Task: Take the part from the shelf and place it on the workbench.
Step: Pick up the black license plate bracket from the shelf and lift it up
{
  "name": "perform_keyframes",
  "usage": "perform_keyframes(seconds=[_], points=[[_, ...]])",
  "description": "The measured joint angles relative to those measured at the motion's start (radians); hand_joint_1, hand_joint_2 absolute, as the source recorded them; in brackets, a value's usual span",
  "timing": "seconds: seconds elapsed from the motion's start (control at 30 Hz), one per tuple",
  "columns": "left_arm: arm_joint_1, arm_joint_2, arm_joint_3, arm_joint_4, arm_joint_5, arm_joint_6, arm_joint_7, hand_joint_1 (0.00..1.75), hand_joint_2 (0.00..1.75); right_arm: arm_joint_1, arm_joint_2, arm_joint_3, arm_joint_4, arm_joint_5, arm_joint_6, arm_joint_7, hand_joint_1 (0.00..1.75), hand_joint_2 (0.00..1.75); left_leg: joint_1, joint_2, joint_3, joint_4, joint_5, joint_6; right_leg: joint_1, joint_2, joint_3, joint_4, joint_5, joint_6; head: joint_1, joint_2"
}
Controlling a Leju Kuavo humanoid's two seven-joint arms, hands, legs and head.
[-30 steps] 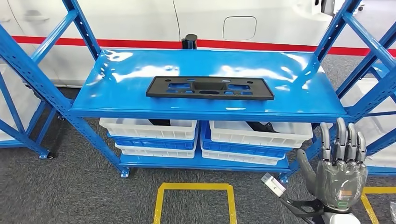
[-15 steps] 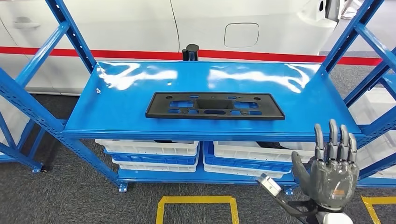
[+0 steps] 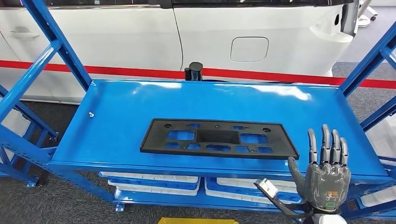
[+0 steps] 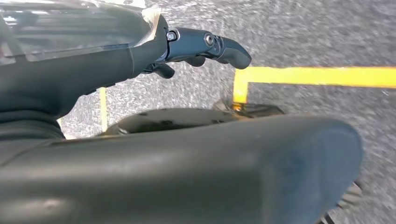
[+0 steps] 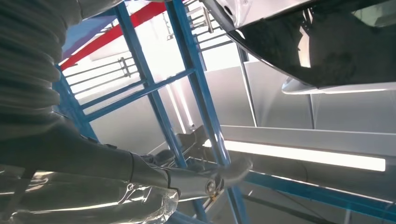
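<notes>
Camera's closed in on the shelf (image 3: 112, 140). Part (image 3: 218, 138) lies long axis left-right, just forward-left of right hand (image 3: 325, 175), fingers spread, empty.

White car (image 3: 140, 42) behind rack; white bins (image 3: 154, 179) underneath; yellow floor tape (image 4: 317, 76).

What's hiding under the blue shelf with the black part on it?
Below the blue shelf holding the black part, white bins sit on a lower level. The shelf covers their insides, so their contents can't be seen.

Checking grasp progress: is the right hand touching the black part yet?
No, the right hand is raised, fingers spread, clear of the black part on the shelf.
</notes>
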Motion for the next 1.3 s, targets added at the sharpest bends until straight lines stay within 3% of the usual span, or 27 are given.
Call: perform_keyframes(seconds=[0.03,0.07,0.13,0.17,0.2,0.23,0.3,0.33,0.37,0.47,0.5,0.63,0.8,0.9,1.03,1.3], points=[[-0.001,0.0,-0.001,0.0,0.0,0.002,0.001,0.0,0.0,-0.001,0.0,0.002,0.002,0.0,0.0,0.0,0.0,1.75,0.002,0.002,-0.039,0.063,0.001,-0.004,-0.002,0.0,0.008,-0.001,-0.007,-0.012,-0.001,0.0],[-0.002,0.0,-0.002,0.0,0.0,0.003,0.003,0.0,0.0,-0.001,0.0,0.004,0.004,0.0,0.0,0.0,0.0,1.75,0.004,0.003,-0.086,0.124,-0.017,-0.009,-0.002,0.001,0.014,-0.002,-0.016,-0.021,-0.001,0.0],[-0.002,0.0,-0.002,0.0,-0.002,0.007,0.007,0.0,0.0,0.0,0.0,0.01,0.011,0.0,0.0,0.001,0.0,1.75,0.011,0.005,-0.17,0.195,-0.095,-0.021,-0.003,0.003,0.025,-0.002,-0.033,-0.027,-0.002,0.0],[-0.001,0.001,-0.002,0.0,-0.005,0.01,0.008,0.0,0.0,0.0,0.0,0.013,0.017,0.0,0.0,0.002,0.0,1.75,0.015,0.007,-0.2,0.201,-0.127,-0.026,-0.004,0.005,0.033,-0.002,-0.042,-0.026,-0.002,0.0],[-0.001,0.001,-0.002,0.0,-0.008,0.014,0.009,0.0,0.0,-0.001,0.0,0.017,0.026,0.0,0.0,0.003,0.0,1.75,0.018,0.009,-0.218,0.185,-0.132,-0.029,-0.005,0.007,0.044,-0.001,-0.051,-0.023,-0.002,0.0],[-0.001,0.001,-0.002,0.0,-0.011,0.018,0.009,0.0,0.0,-0.001,0.0,0.02,0.036,0.0,0.0,0.004,0.0,1.75,0.021,0.011,-0.225,0.149,-0.106,-0.031,-0.007,0.008,0.056,-0.001,-0.06,-0.019,-0.002,0.0],[0.0,0.001,-0.002,0.0,-0.015,0.023,0.012,0.0,0.0,-0.001,0.0,0.033,0.061,0.0,0.001,0.006,0.0,1.75,0.024,0.014,-0.22,0.045,0.013,-0.034,-0.01,0.009,0.08,-0.001,-0.078,-0.01,-0.002,0.0],[0.001,0.001,-0.002,0.0,-0.016,0.024,0.014,0.0,0.0,-0.002,0.0,0.043,0.074,0.0,0.001,0.007,0.0,1.75,0.023,0.017,-0.219,0.01,0.05,-0.033,-0.011,0.01,0.087,-0.001,-0.085,-0.004,-0.004,0.0],[0.001,0.001,-0.002,0.0,-0.017,0.024,0.017,0.0,0.0,-0.002,-0.001,0.055,0.087,0.001,0.002,0.009,0.0,1.75,0.02,0.019,-0.22,-0.009,0.077,-0.029,-0.01,0.011,0.091,0.0,-0.09,0.003,-0.004,0.0],[0.002,0.001,-0.002,-0.001,-0.019,0.024,0.023,0.0,0.0,-0.001,-0.002,0.094,0.112,0.002,0.003,0.015,0.0,1.75,0.015,0.02,-0.218,-0.018,0.103,-0.01,-0.006,0.011,0.096,-0.001,-0.101,0.023,-0.006,0.0],[0.001,0.0,-0.002,-0.002,-0.02,0.025,0.024,0.0,0.0,-0.001,-0.003,0.106,0.117,0.002,0.003,0.019,0.0,1.75,0.015,0.019,-0.212,-0.023,0.111,-0.008,-0.005,0.011,0.1,-0.002,-0.1,0.025,-0.005,0.0],[-0.004,0.001,-0.003,-0.003,-0.018,0.02,0.044,0.0,0.0,-0.011,-0.011,0.167,0.135,0.001,0.002,0.044,0.0,1.75,0.007,0.015,-0.201,-0.031,0.114,-0.008,-0.005,0.005,0.118,-0.02,-0.103,0.012,-0.002,0.0],[-0.009,0.008,-0.002,-0.003,-0.008,-0.007,0.061,0.0,0.0,-0.042,-0.027,0.235,0.159,0.001,0.002,0.076,0.0,1.75,0.004,0.015,-0.202,-0.031,0.108,0.0,-0.006,0.003,0.12,-0.028,-0.103,0.013,-0.002,0.0],[-0.009,0.011,-0.002,-0.003,-0.003,-0.006,0.061,0.0,0.0,-0.055,-0.035,0.254,0.17,0.001,0.002,0.08,0.0,1.75,0.002,0.015,-0.201,-0.031,0.106,0.003,-0.006,0.003,0.12,-0.03,-0.103,0.016,-0.002,0.0],[-0.009,0.011,-0.001,-0.003,-0.001,0.009,0.062,0.0,0.0,-0.065,-0.046,0.271,0.18,0.001,0.002,0.081,0.0,1.75,0.002,0.015,-0.2,-0.031,0.105,0.003,-0.006,0.002,0.122,-0.031,-0.105,0.03,-0.002,0.0],[-0.006,0.008,0.002,-0.003,-0.001,0.025,0.061,0.0,0.0,-0.064,-0.077,0.274,0.177,0.0,0.001,0.071,0.0,1.75,0.003,0.015,-0.196,-0.036,0.105,0.003,-0.005,0.002,0.123,-0.031,-0.106,0.031,-0.002,0.0]])
